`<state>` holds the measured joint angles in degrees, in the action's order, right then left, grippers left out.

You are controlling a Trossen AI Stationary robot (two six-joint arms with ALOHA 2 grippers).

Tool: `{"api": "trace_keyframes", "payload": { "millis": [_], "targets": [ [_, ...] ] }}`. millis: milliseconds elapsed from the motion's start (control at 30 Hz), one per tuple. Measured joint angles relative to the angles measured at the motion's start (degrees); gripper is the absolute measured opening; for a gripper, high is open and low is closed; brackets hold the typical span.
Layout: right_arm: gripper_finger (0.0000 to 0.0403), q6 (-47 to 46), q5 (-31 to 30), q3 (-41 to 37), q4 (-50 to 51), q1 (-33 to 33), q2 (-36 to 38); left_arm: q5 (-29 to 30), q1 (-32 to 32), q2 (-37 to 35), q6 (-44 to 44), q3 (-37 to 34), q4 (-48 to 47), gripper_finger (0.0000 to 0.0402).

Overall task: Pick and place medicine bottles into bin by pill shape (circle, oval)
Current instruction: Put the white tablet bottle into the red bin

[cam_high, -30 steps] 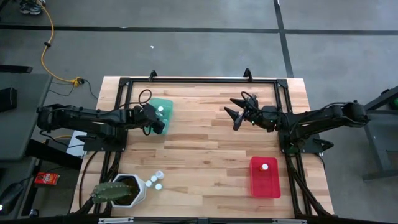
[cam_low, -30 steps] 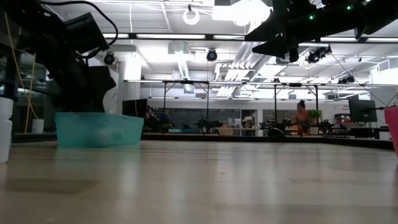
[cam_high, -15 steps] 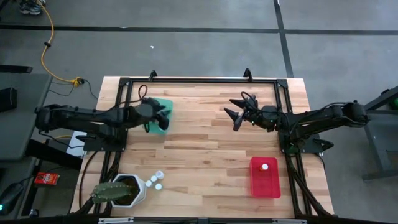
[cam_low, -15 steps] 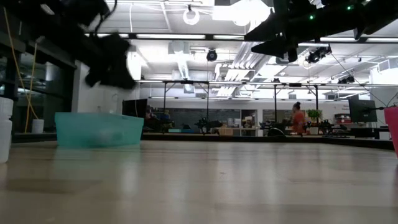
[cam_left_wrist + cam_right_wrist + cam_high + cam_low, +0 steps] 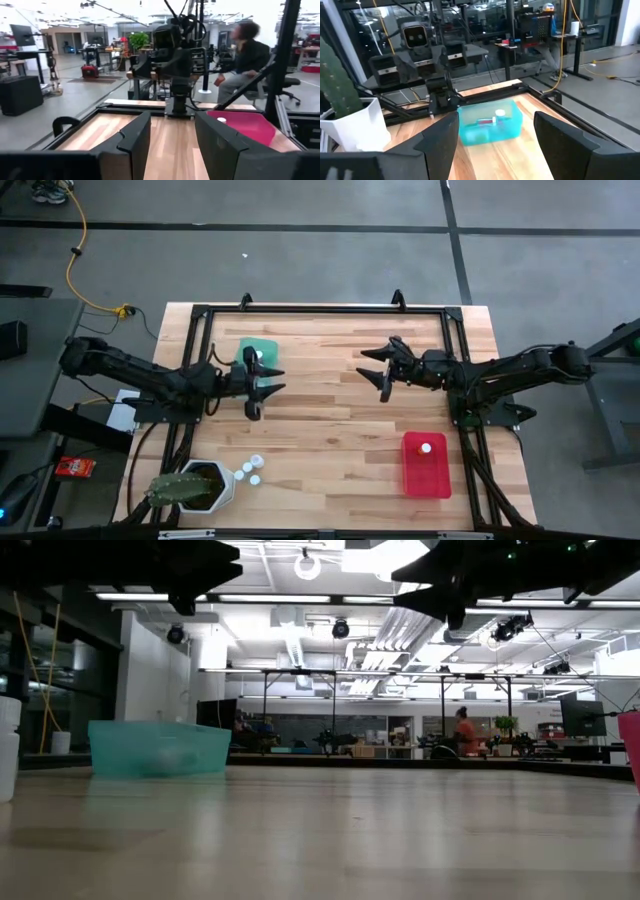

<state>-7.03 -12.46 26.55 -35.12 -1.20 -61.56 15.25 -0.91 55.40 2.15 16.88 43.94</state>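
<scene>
- High view: my left gripper (image 5: 262, 380) hangs over bare wood just beside the teal bin (image 5: 262, 352), fingers spread and holding nothing.
- My right gripper (image 5: 381, 366) waits above mid-table on its own side, fingers likewise apart and empty.
- Four loose medicine bottles (image 5: 251, 470) stand clustered at the near edge, right beside the white hexagonal cactus pot (image 5: 205, 485).
- One white-capped bottle already sits in the red bin (image 5: 426, 465); the right wrist view shows at least one more lying on its side in the teal bin (image 5: 490, 122).
- I judge the step in hand to be the left arm's lift away from the teal bin, with roughly half the sorting left.
- To do the next pick well, I would bring the open fingers straight down over the bottle farthest from the pot, keeping clear of the cactus and the neighbouring caps.
- The bottles look light and easy to tip, so a centred, gentle close matters.
- I cannot read pill shapes from here, so the bin choice needs a closer look.
</scene>
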Motion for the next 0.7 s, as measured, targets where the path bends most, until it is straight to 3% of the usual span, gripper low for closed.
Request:
{"api": "trace_keyframes", "payload": {
  "millis": [500, 600, 700],
  "targets": [
    [0.0252, 0.5, 0.1, 0.0, -0.1, 0.1, 0.0, 0.3, 0.1, 0.0, -3.0, 0.1, -1.1, 0.0142],
    [0.0252, 0.4, 0.1, 0.0, -0.1, 0.1, 0.0, 1.2, -0.7, 0.1, -4.9, 2.9, -7.9, 0.0143],
    [0.0252, -0.6, 0.1, 0.0, -0.1, 0.1, 0.0, 6.4, -2.7, 1.2, -8.8, 8.7, -21.5, 0.0143]
  ]
}}
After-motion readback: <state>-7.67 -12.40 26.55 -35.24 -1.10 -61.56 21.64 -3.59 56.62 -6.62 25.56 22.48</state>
